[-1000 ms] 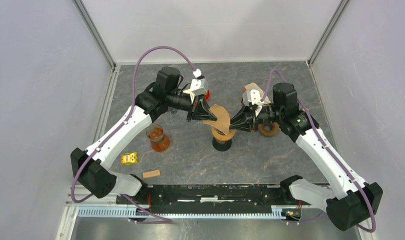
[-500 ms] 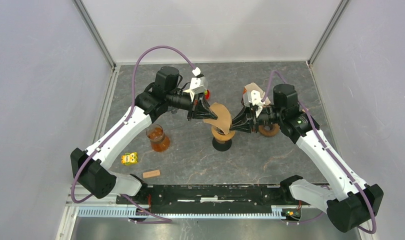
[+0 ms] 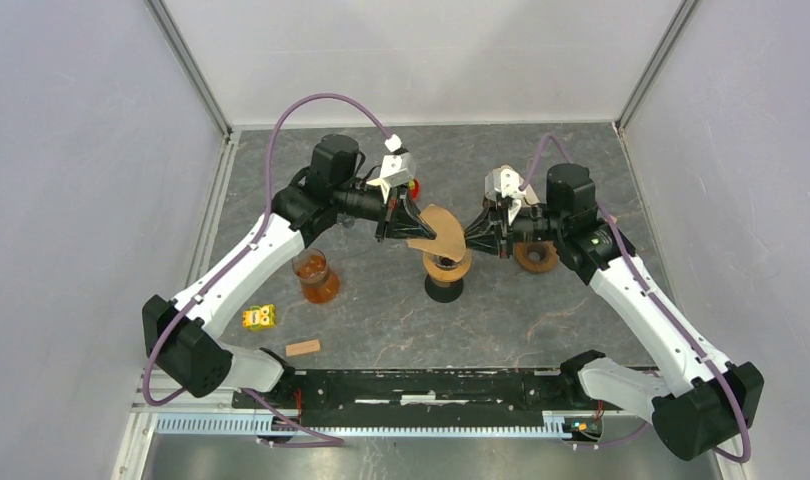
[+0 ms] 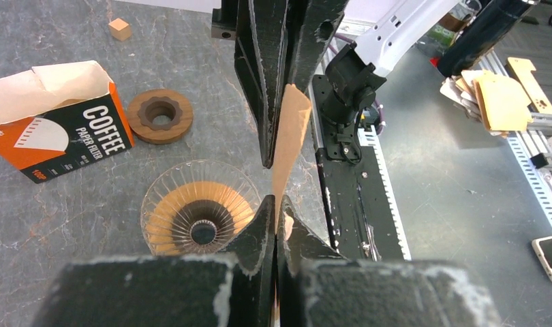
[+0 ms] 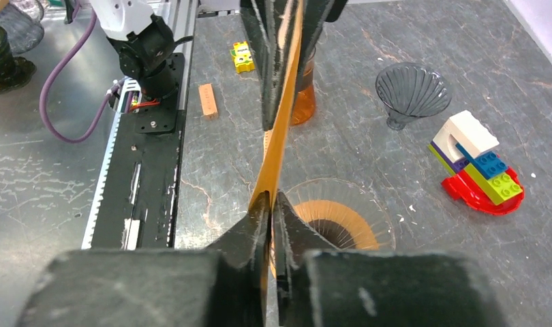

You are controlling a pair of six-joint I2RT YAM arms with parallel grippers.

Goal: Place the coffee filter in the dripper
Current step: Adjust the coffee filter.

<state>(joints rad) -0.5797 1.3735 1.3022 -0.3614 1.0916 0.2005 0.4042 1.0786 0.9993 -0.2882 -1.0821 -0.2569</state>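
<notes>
The brown paper coffee filter (image 3: pixel 440 228) is held flat and on edge just above the clear glass dripper (image 3: pixel 447 268), which stands on a black base at the table's middle. My left gripper (image 3: pixel 409 232) is shut on the filter's left edge and my right gripper (image 3: pixel 469 240) is shut on its right edge. In the left wrist view the filter (image 4: pixel 290 136) runs from my left gripper (image 4: pixel 274 204) up into the opposite jaws, with the dripper (image 4: pixel 198 214) below left. In the right wrist view the filter (image 5: pixel 280 129) leaves my right gripper (image 5: pixel 270 199), with the dripper (image 5: pixel 341 218) below right.
An orange coffee filter box (image 4: pixel 62 129) and a wooden ring (image 3: pixel 536 257) lie under the right arm. A glass of amber liquid (image 3: pixel 314 275), a yellow brick (image 3: pixel 258 317) and a wooden block (image 3: pixel 302 348) sit front left. A dark glass dripper (image 5: pixel 411 92) and a toy-brick model (image 5: pixel 478 163) sit at the back.
My right gripper has moved a little towards the back. The left gripper has barely moved.
</notes>
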